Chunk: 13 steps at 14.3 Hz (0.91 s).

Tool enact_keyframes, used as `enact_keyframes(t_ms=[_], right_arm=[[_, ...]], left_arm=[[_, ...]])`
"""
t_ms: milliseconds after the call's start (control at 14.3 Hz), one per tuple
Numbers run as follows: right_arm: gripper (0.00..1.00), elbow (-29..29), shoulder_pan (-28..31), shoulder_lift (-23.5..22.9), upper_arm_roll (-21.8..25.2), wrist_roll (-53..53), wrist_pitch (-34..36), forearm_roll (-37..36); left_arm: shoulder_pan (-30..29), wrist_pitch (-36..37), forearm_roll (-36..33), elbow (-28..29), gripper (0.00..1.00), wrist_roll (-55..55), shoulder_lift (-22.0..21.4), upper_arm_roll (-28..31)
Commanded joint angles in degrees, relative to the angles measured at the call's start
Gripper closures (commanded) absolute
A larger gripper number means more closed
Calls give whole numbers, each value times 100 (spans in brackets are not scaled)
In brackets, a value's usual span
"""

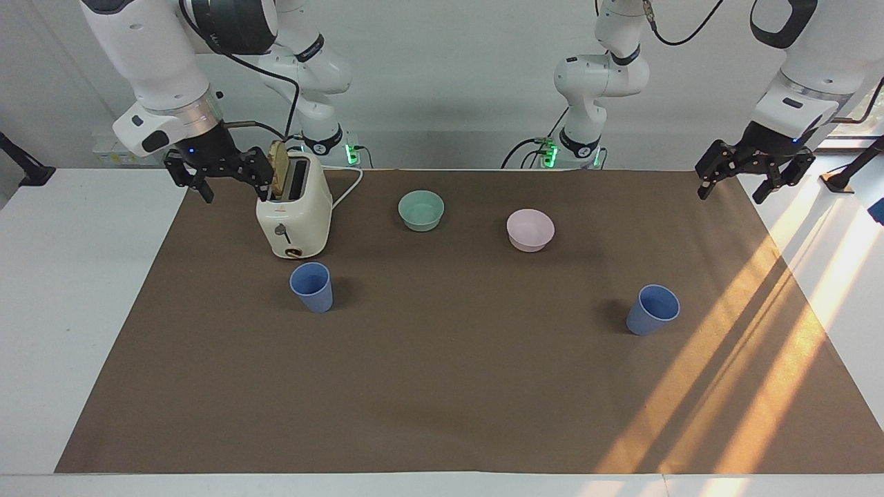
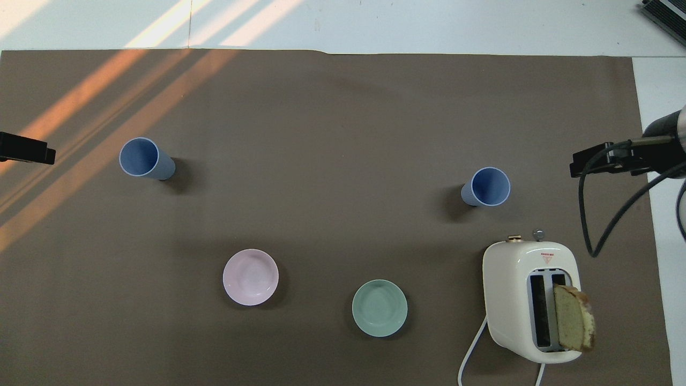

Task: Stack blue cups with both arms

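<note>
A: Where are the hands?

B: Both are up in the air with fingers spread wide, holding nothing. The right hand (image 1: 222,174) hangs over the mat's edge beside the toaster (image 1: 293,214), which has a slice of bread (image 2: 574,317) standing in one slot. The left hand (image 1: 751,171) hovers over the mat near a blue cup at the left arm's end of the worktop (image 1: 83,310).

A: And the cups?

B: Upright and well apart. One blue cup (image 1: 312,286) stands just beside the toaster, farther from the robots than it. The other blue cup (image 1: 652,309) stands toward the left arm's end.

A: Advice?

B: I'd have each hand take its nearer cup by the wall, keeping it upright. The right should descend clear of the toaster.
</note>
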<state>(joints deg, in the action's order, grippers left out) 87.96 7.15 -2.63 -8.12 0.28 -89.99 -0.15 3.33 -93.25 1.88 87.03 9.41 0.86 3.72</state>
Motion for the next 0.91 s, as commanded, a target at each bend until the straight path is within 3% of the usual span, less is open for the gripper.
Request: enact_keyframes(t_ms=[0,838], right_arm=[[0,168,67,157,-31,-2,-10,112],[0,168,76,157,-31,-11,-10,112]], left_arm=[[1,123,50,-63,0,-18,-6,24],[1,132,50,-72,0,-18,-6,41]])
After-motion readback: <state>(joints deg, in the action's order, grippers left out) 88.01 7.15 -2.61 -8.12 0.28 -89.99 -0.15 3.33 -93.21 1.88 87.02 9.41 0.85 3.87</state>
